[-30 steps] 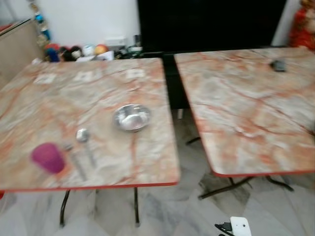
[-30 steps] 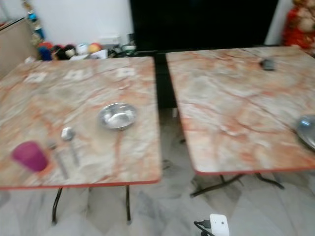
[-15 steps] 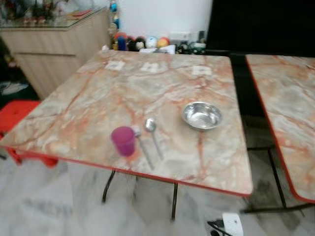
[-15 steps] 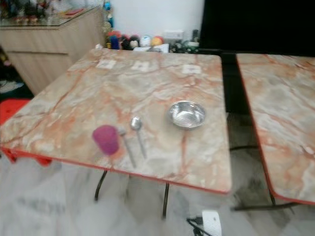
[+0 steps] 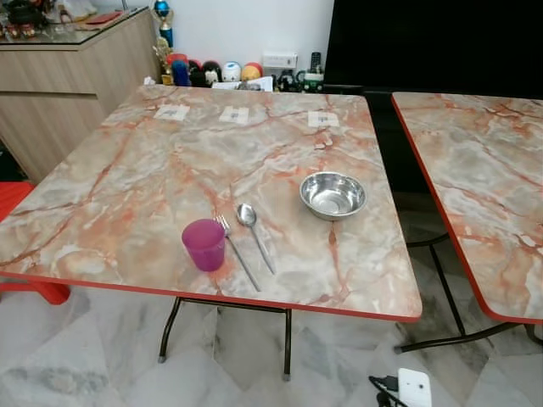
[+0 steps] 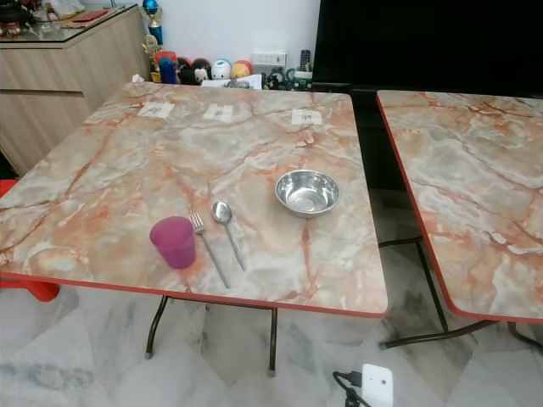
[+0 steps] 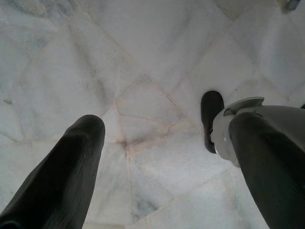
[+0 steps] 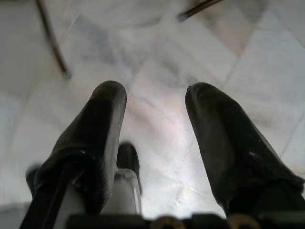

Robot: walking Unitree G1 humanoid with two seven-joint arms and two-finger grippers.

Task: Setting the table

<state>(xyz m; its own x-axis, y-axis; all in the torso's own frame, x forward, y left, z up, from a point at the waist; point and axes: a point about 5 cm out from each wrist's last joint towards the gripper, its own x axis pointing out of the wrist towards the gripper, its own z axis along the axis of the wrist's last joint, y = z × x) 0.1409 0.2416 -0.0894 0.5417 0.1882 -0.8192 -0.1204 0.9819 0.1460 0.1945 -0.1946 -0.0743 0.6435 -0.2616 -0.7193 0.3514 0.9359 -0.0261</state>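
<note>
Over bare floor, left hand (image 7: 164, 138) hanging open, right hand (image 8: 155, 102) likewise

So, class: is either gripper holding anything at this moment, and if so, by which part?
Nothing is held. The left gripper and right gripper are both open, empty, above the floor.

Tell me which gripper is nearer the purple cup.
Left, probably: purple cup sits left of centre. Both left gripper and right gripper hang over the floor, off the table.
</note>
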